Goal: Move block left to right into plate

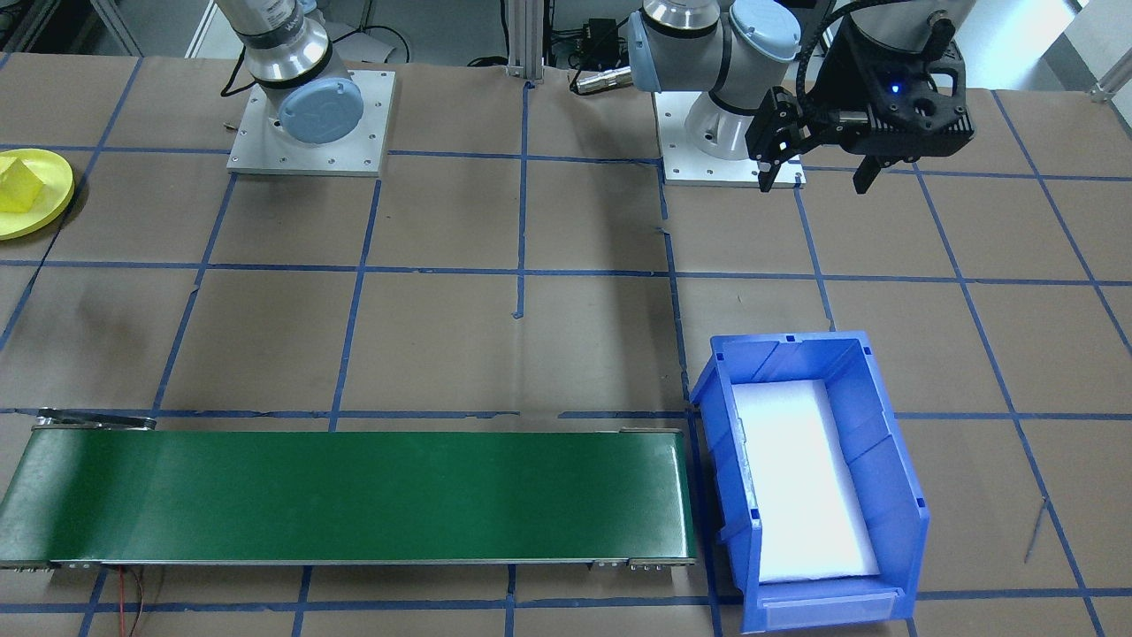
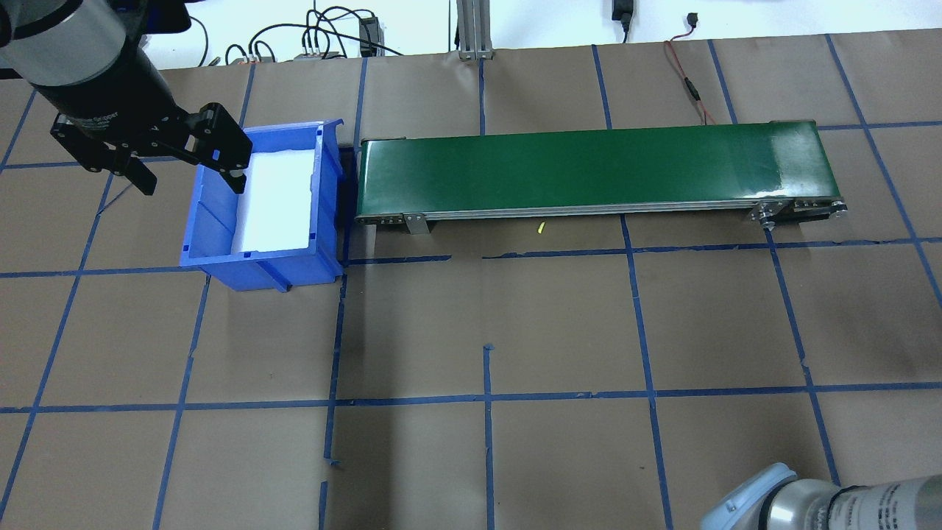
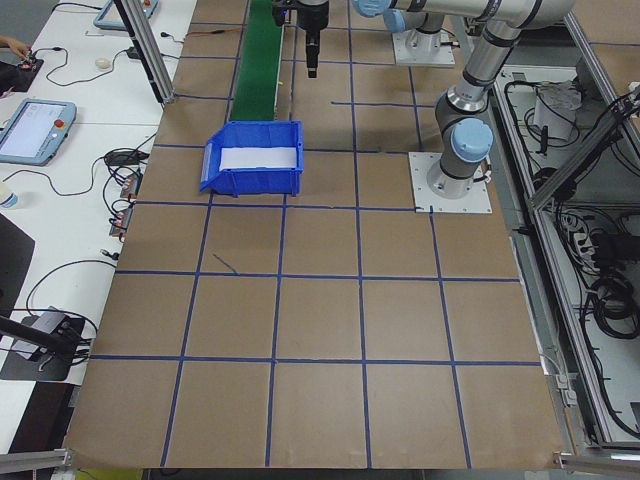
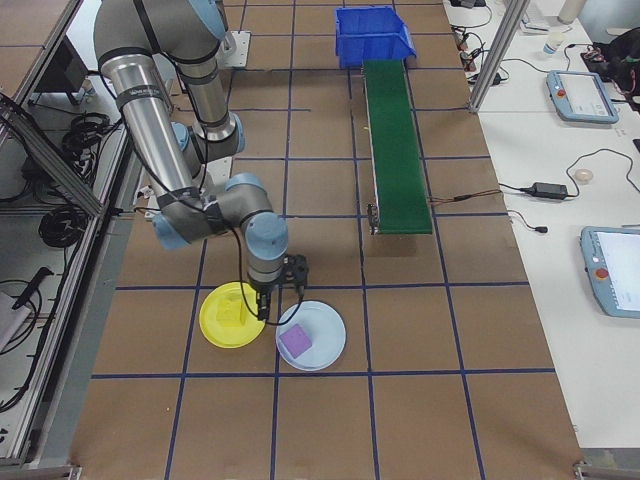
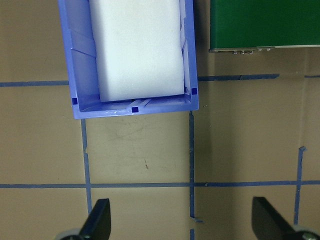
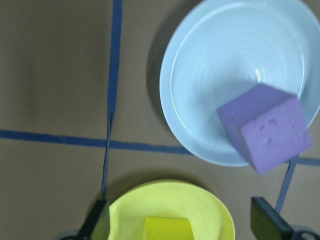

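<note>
A yellow block [image 6: 167, 229] lies in the bright-yellow plate [image 6: 130, 210]. In the front-facing view the plate [image 1: 49, 190] and its block [image 1: 13, 181] sit at the far left edge. Beside it, a purple block [image 6: 265, 127] rests in a light-blue plate [image 6: 225, 60]. My right gripper [image 6: 179, 202] hovers open over the yellow plate's edge, holding nothing. In the exterior right view it [image 4: 268, 300] hangs between the two plates. My left gripper [image 1: 814, 172] is open and empty, raised near the blue bin; the wrist view shows bare table between its fingers [image 5: 100, 220].
A blue bin [image 1: 884, 425] with a white foam pad stands at one end of the green conveyor belt [image 1: 354, 495], which carries nothing. Brown paper with blue tape lines covers the table. Cables and pendants lie on side benches.
</note>
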You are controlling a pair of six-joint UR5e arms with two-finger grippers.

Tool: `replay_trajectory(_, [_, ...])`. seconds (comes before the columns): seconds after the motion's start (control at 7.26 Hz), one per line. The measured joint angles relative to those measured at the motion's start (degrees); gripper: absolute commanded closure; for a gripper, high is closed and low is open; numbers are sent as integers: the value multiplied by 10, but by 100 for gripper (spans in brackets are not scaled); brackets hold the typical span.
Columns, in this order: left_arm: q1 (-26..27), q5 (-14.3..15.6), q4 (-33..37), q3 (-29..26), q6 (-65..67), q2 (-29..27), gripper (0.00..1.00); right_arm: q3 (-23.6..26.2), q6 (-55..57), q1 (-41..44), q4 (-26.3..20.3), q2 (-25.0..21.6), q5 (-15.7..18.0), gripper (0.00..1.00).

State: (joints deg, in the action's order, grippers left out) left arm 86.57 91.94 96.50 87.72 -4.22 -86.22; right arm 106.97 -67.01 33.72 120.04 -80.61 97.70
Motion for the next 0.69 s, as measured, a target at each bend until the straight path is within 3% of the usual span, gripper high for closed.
replay_trajectory(0.41, [0,1,0,0,0,0,0,-54,234,260,-41,-22,-38,1])
replay_trajectory(0.69, [1,1,0,0,0,0,0,-113,466,430,-114,-44,-52,0])
